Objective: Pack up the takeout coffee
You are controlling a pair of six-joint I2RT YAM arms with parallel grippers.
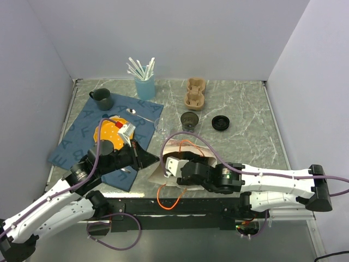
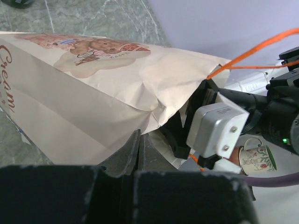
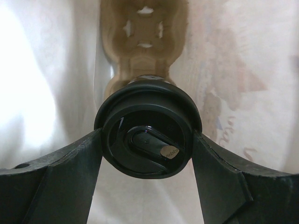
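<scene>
The takeout coffee, a black cup with a round black lid (image 3: 148, 133), sits between my right gripper's (image 3: 148, 140) fingers (image 3: 70, 172), which press on both sides of the lid. The cup is inside the printed paper bag (image 1: 163, 170), which stands upright. In the right wrist view a brown cardboard carrier (image 3: 142, 46) lies in the bag beyond the cup. In the top view my right gripper (image 1: 173, 166) reaches into the bag's mouth and the cup is hidden. My left gripper (image 1: 154, 159) is shut on the bag's edge (image 2: 154, 116), its tips (image 2: 138, 144) pinched together.
A lidless black cup (image 1: 189, 120) and a loose black lid (image 1: 220, 123) stand behind the bag, with a cardboard carrier (image 1: 195, 93) further back. A clear glass (image 1: 162, 125), a spoon (image 1: 139, 114), an orange plate (image 1: 112, 134), a green mug (image 1: 102, 98) and a blue straw cup (image 1: 144, 84) are at left.
</scene>
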